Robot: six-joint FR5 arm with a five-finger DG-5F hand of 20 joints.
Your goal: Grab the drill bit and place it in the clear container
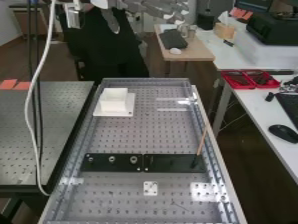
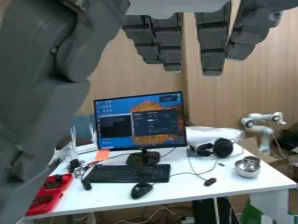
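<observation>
At the top edge of the high view hangs the hand (image 1: 154, 8), beyond the far end of the perforated bench and away from everything on it. Its fingers look relaxed; in the wrist view, the hand (image 2: 159, 42) has nearly straight fingers and a large thumb at one side, with nothing between them. A pale square container (image 1: 114, 98) sits on a white plate near the bench's far left. A thin brown rod (image 1: 201, 142), which I cannot clearly tell as the drill bit, stands tilted at the right end of a black plate (image 1: 169, 163).
Round metal-rimmed fittings (image 1: 112, 159) sit in the black strip's left half. A small white plate (image 1: 150, 188) lies nearer the camera. Raised rails (image 1: 213, 165) edge the bench. Beyond it are a side desk with red trays (image 1: 248, 80) and a monitor (image 2: 141, 121).
</observation>
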